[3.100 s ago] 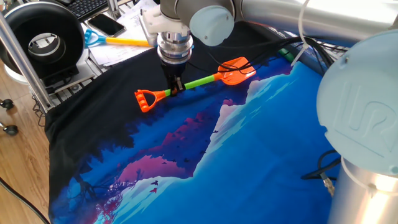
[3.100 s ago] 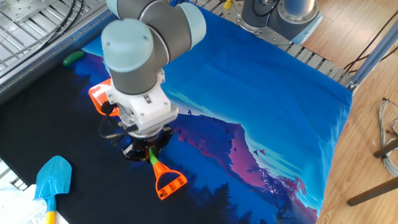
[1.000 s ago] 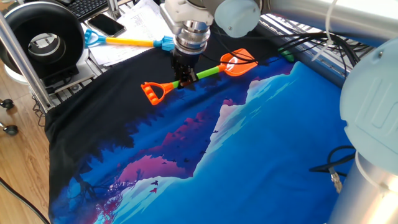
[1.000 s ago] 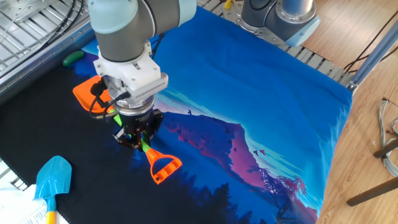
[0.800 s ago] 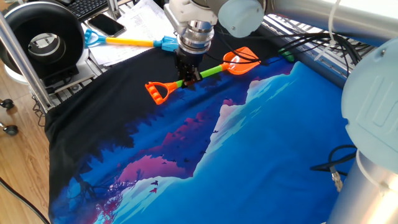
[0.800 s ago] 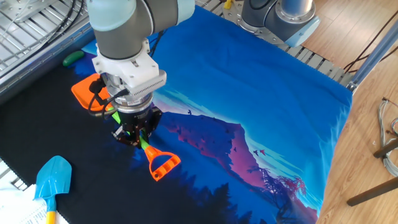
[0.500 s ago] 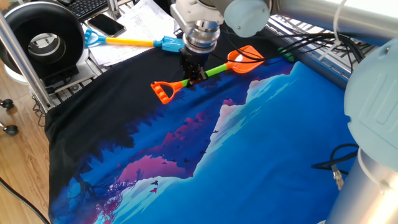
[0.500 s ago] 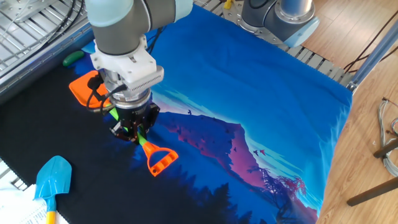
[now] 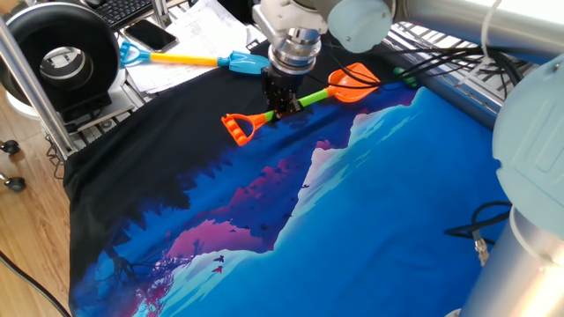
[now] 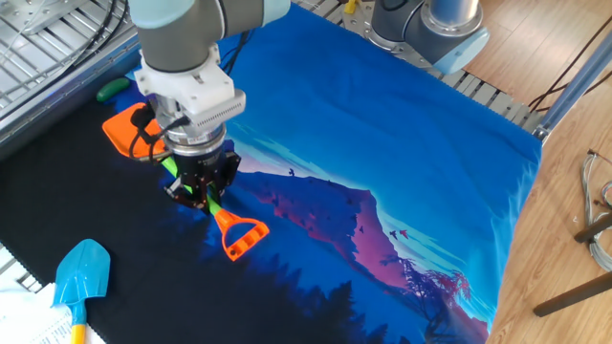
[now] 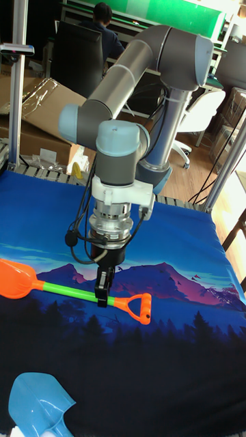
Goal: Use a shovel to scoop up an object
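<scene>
My gripper [image 9: 280, 107] points straight down and is shut on the lime-green shaft of the shovel [image 9: 308, 99], near its orange D-handle. The shovel lies about level, low over the dark cloth, with its orange blade toward the table's far edge. The other fixed view shows the gripper [image 10: 199, 195] above the shovel [image 10: 123, 129], and the blade ends a short way from the object [image 10: 113, 88], a small glossy green lump. The object [image 9: 401, 72] lies just beyond the blade. In the tall fixed view the gripper [image 11: 102, 295] holds the shovel [image 11: 68, 291]; the object is out of frame.
A blue-bladed toy shovel [image 9: 247, 62] with a yellow shaft lies at the cloth's edge on papers, its blade [image 10: 81, 272] near the held shovel's handle. A phone [image 9: 150, 35] and a round black device [image 9: 62, 62] sit beyond. Cables [image 9: 441, 62] run by the object.
The gripper has carried the shovel along its own length, blade first, toward the green object. The gap between blade and object has shrunk. The grip on the shaft is unchanged.
</scene>
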`<control>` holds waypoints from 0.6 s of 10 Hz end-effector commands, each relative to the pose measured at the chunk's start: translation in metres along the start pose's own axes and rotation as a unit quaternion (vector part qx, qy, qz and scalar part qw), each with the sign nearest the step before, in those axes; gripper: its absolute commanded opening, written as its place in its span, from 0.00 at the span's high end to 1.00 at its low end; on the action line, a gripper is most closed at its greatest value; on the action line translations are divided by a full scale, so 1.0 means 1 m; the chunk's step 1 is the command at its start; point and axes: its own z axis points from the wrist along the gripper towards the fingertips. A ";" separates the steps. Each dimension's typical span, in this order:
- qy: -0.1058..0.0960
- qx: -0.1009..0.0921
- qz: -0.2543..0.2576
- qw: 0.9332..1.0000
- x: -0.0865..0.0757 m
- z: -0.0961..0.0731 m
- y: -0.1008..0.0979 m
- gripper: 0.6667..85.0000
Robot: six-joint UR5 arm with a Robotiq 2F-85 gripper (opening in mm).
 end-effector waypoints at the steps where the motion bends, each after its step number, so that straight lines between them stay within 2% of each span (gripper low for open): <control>1: -0.036 -0.001 0.002 0.999 -0.004 -0.010 0.002 0.91; 3: -0.057 -0.004 0.001 0.998 -0.008 -0.013 0.007 0.91; 6: -0.057 -0.003 0.008 0.998 -0.002 -0.013 0.011 0.91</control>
